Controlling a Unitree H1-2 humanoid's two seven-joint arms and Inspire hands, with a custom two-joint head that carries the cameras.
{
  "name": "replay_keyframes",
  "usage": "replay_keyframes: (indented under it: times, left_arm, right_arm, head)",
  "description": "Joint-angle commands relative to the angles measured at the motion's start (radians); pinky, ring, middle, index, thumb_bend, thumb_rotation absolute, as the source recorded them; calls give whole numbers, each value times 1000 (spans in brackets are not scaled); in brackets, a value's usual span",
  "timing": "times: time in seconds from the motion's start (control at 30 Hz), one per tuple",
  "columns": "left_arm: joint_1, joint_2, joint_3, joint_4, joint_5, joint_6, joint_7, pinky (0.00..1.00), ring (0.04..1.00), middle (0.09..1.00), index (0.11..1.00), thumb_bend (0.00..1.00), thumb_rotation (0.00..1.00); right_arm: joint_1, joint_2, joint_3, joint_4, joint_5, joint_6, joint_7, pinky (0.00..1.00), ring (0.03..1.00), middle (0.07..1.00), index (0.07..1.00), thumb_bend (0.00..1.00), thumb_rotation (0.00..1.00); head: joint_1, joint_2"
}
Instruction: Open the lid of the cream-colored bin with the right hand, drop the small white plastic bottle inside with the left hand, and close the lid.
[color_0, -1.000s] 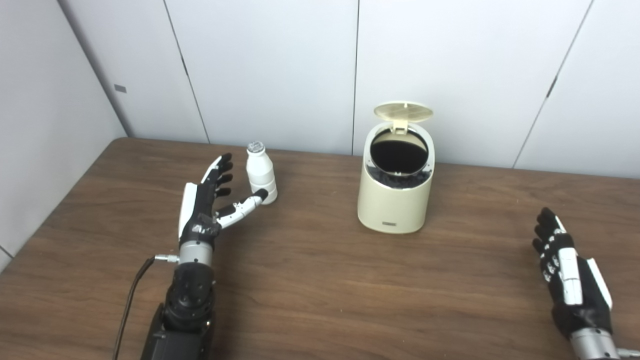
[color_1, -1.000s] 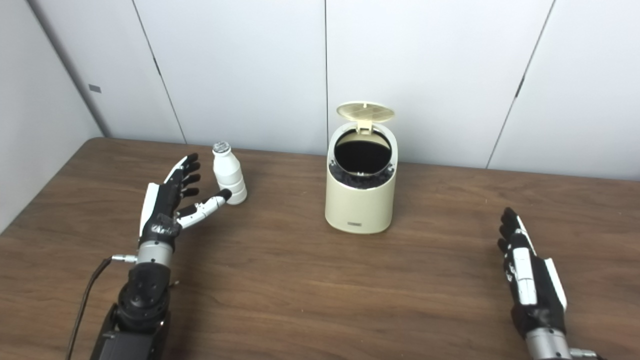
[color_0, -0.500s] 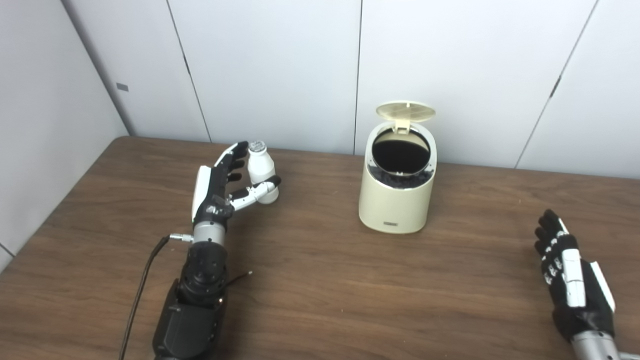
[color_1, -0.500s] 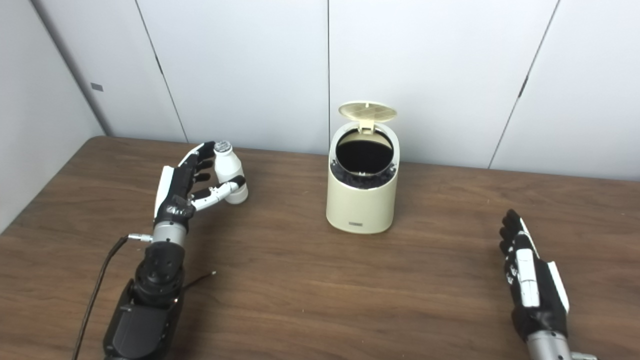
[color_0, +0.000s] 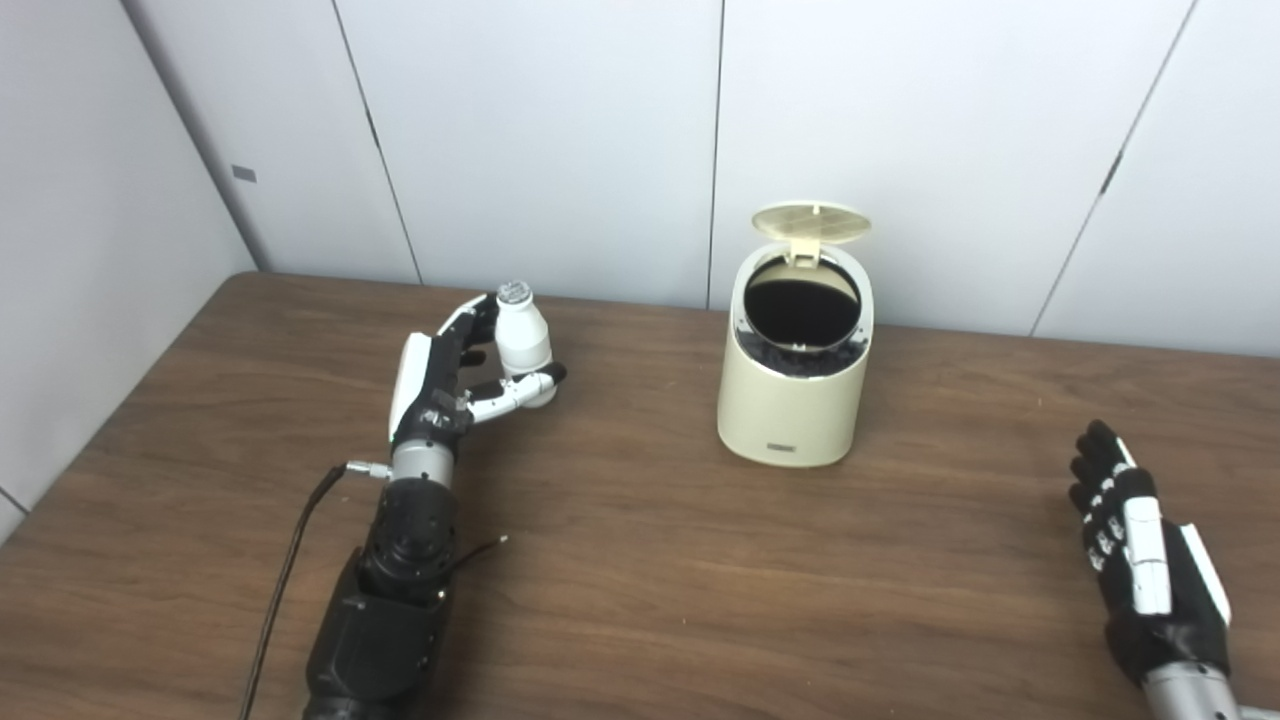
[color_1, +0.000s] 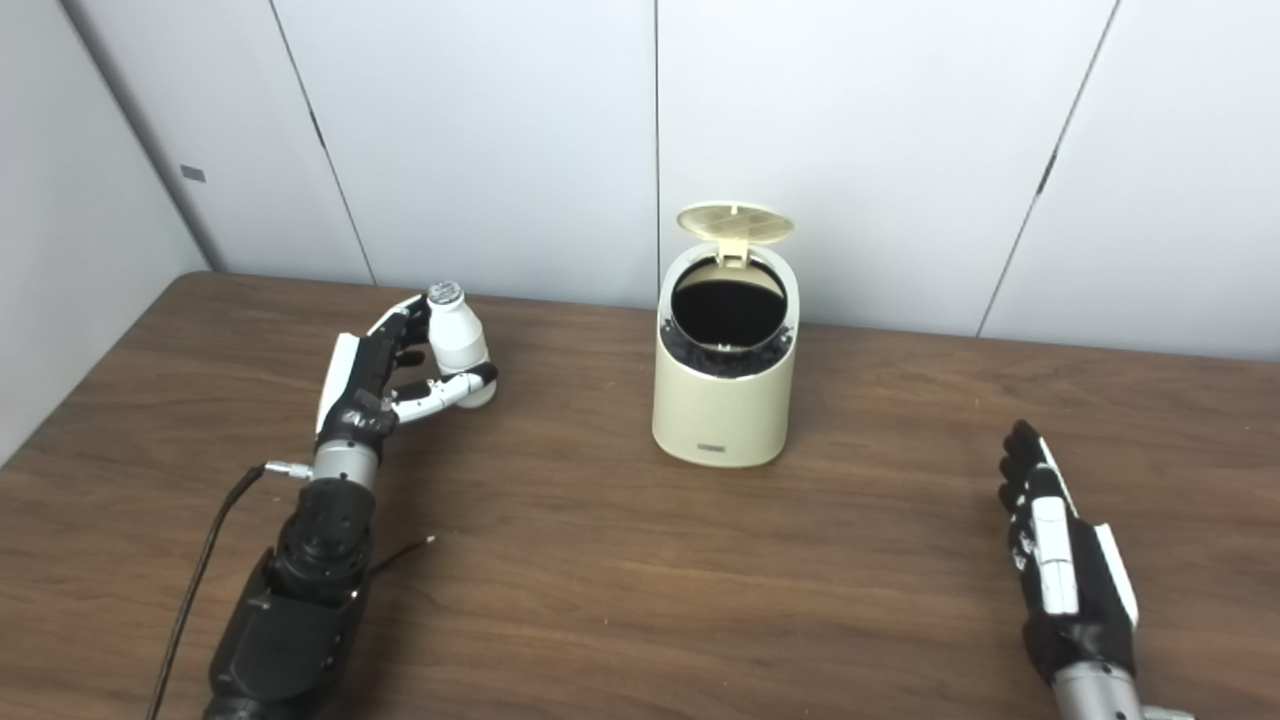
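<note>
**Op:** Bottle first. I've got the small white bottle (color_0: 522, 340) upright on the bench (color_0: 640, 560), far-left area, silver cap on top. My left hand (color_0: 445, 372) is part open round it: fingers behind it on its left side, thumb (color_0: 520, 386) crossing the front low on the body. Can't be sure of contact, and the base looks down on the wood (can't swear there's no gap under it).

**Obs:** So closed on it or not?

**Op:** Curled round it, fingers and thumb on opp. sides, not closed yet. I'd call that not a hold yet, not lifted.

**Obs:** Bin?

**Op:** Cream bin (color_1: 724, 400) sits well to the right of the bottle, approx. mid-bench toward the back wall. Lid (color_1: 735, 222) is flipped up on its rear hinge, standing above the rim, so the mouth is uncovered and dark inside. Small label plate low on the front.

**Obs:** Rt hand?

**Op:** Right hand (color_1: 1062, 565) is well apart from the bin, near the bench's front-right. Fingers straight and pointing away from me, holding nothing, back of the hand to the right, thumb side up. It hangs well above the wood, not resting on it.

**Obs:** Anything else?

**Op:** A black cable (color_0: 285, 590) trails from the left wrist along the bench toward the bottom edge. Pale wall panels (color_0: 550, 130) behind.
</note>
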Motion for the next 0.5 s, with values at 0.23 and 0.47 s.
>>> replay_keyframes:
  times: [0.23,0.47]
  left_arm:
    - [-38,27,-4,-13,25,-16,33,807,835,825,823,828,185]
    - [-40,25,-4,-5,21,-21,41,775,808,805,803,812,171]
  right_arm:
    - [-13,0,-6,-21,5,-7,-2,998,988,977,962,629,948]
    - [-16,-1,-8,-24,12,5,-1,1000,994,974,961,617,952]
  head:
    - [10,4]
    - [16,6]
